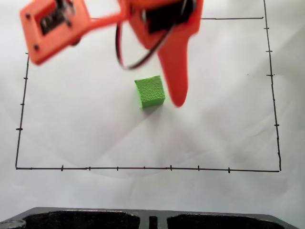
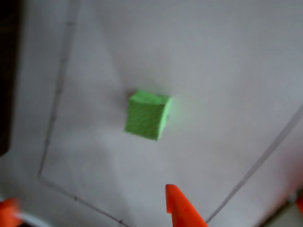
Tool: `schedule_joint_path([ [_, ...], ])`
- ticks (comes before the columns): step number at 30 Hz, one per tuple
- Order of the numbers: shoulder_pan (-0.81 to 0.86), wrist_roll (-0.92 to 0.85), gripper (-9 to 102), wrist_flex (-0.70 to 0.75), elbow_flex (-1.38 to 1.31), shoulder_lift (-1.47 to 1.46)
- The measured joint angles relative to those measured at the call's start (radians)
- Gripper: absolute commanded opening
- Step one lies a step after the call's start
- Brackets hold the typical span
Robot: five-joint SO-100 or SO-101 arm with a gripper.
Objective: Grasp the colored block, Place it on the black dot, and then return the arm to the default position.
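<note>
The bright green cube (image 1: 149, 91) rests on the white paper inside the drawn frame, a little above the middle, with nothing holding it. My orange gripper (image 1: 175, 98) hangs over the paper, its pointed finger (image 1: 175, 71) reaching down just to the right of the cube in the fixed view. In the wrist view the cube (image 2: 147, 115) lies free ahead of the finger (image 2: 181, 210), clearly apart from it. A second orange piece shows far off at that view's lower left corner, so the jaws stand open and empty. The black dot is hidden or out of view.
A thin black border (image 1: 143, 168) with tick marks frames the paper. A dark moulded object (image 1: 95, 218) lies along the bottom edge of the fixed view. The arm's orange body with its black servo (image 1: 52, 21) and cables (image 1: 133, 62) hangs over the top of the paper.
</note>
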Motion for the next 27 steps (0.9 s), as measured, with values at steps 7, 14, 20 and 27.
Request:
schedule_joint_path([
  [7,0.04,0.008,0,-0.086,0.302,0.385],
  [14,0.069,0.008,0,-0.169,0.5,0.623],
  [20,0.069,0.061,0,-0.155,0.644,0.772],
  [27,0.118,0.086,0,-0.16,0.845,0.979],
])
